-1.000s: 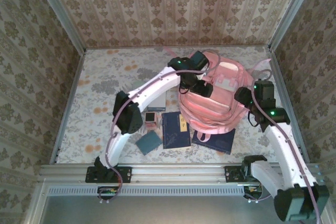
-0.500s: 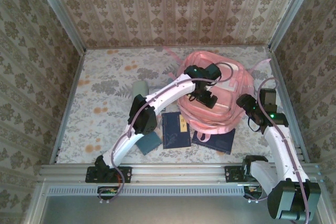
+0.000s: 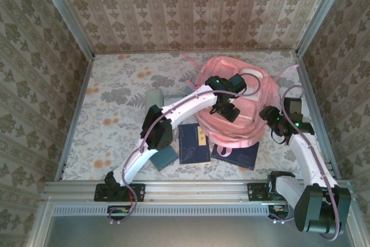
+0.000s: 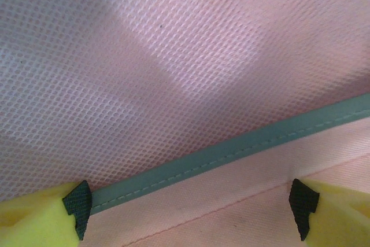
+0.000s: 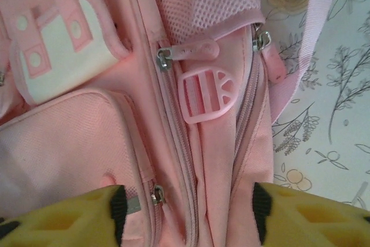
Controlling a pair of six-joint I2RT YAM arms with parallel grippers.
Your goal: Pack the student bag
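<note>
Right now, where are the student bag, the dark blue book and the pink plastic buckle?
student bag (image 3: 240, 132): top external view, near lower edge.
dark blue book (image 3: 192, 147): top external view, cover middle.
pink plastic buckle (image 5: 207, 93): right wrist view, barred centre.

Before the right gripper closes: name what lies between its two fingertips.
The right wrist view shows the student bag there: pink fabric with two zipper tracks running up between the right gripper's fingertips.

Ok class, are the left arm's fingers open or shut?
Open: the left fingers sit far apart over the student bag mesh, with nothing pinched between them.
</note>
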